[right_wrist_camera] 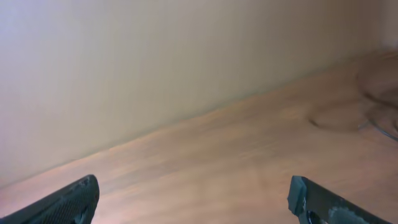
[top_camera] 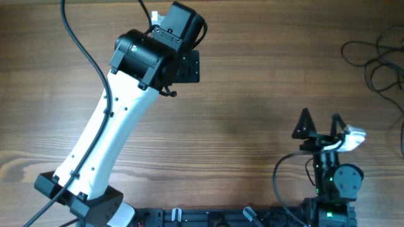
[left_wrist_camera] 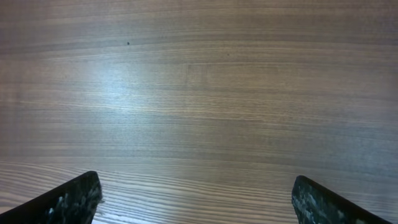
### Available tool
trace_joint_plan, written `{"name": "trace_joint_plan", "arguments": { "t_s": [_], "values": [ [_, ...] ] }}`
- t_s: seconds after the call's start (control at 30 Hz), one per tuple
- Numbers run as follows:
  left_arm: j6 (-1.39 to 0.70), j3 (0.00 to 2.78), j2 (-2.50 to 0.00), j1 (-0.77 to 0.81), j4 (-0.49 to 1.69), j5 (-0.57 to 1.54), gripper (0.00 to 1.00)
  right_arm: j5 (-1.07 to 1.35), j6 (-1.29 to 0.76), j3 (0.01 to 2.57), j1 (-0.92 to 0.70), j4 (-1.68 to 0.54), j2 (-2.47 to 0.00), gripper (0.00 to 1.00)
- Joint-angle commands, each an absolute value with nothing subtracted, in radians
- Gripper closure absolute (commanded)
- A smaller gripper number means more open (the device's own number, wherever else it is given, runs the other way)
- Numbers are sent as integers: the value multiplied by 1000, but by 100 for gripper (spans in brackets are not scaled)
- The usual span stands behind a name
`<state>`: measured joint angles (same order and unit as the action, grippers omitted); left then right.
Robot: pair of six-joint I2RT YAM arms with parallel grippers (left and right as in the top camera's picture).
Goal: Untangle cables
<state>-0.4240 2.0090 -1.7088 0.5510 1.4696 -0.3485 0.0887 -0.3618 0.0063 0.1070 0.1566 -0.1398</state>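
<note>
Black cables (top_camera: 377, 61) lie far from our left gripper (left_wrist_camera: 196, 194) and nearer our right gripper (top_camera: 320, 125), both wide apart, so we might yank and tighten the knots.

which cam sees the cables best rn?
Overhead. The cables show as thin black loops at the top right, partly cut off by the frame edge. Right wrist has only faint blurred curves at its right edge, possibly them. Left wrist shows only the table surface, no cables.
</note>
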Motion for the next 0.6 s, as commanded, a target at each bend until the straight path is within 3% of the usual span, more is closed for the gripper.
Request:
{"name": "trace_joint_plan", "arguments": {
  "t_s": [0.0,0.1,0.43,0.5,0.53,0.57],
  "values": [
    [-434,2006,-1698,554,1467,-340,0,106,-218,5,21,149,-131,1],
    [-434,2006,-1698,554,1467,-329,0,73,-131,5,1,66,-131,14],
    [-433,2006,-1698,554,1467,-329,0,64,78,5,1,2,-132,25],
    [-433,2006,-1698,554,1467,-329,0,46,79,5,1,2,-132,24],
    [-433,2006,-1698,554,1467,-329,0,45,80,5,1,2,-132,0],
    [-433,2006,-1698,554,1467,-329,0,46,80,5,1,2,-132,0]
  ]
}}
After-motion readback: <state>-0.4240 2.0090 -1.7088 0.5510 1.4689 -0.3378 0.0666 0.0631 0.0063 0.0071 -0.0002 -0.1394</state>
